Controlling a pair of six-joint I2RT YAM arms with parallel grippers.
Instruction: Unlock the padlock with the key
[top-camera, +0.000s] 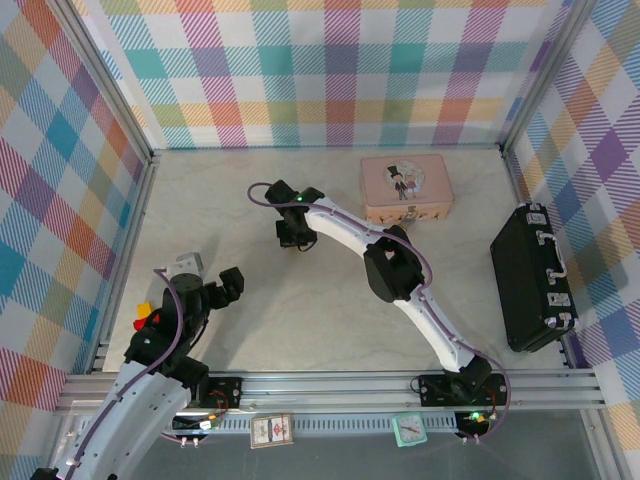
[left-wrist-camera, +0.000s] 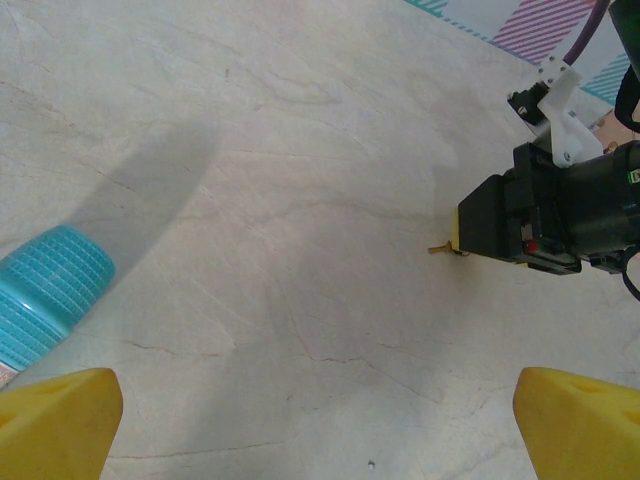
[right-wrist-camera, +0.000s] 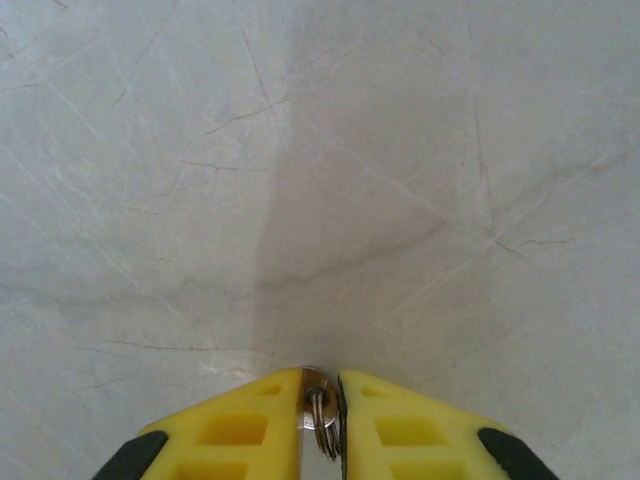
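My right gripper (right-wrist-camera: 322, 385) points down at the marble table, its yellow fingers shut on the key (right-wrist-camera: 318, 410), a small silver head with a wire ring pinched between the pads. In the top view the right gripper (top-camera: 293, 237) is left of the pink tin. In the left wrist view the right gripper (left-wrist-camera: 482, 226) touches the table, and a thin gold-coloured sliver (left-wrist-camera: 440, 249) sticks out at its tip. The padlock is out of view. My left gripper (left-wrist-camera: 320, 430) hovers open over bare table with nothing between its fingers; in the top view the left gripper (top-camera: 222, 285) sits at the near left.
A pink tin (top-camera: 406, 188) stands at the back centre-right. A black case (top-camera: 532, 278) lies along the right wall. A teal ribbed roll (left-wrist-camera: 50, 290) lies at the left in the left wrist view. Plaid walls enclose the table (top-camera: 300, 320).
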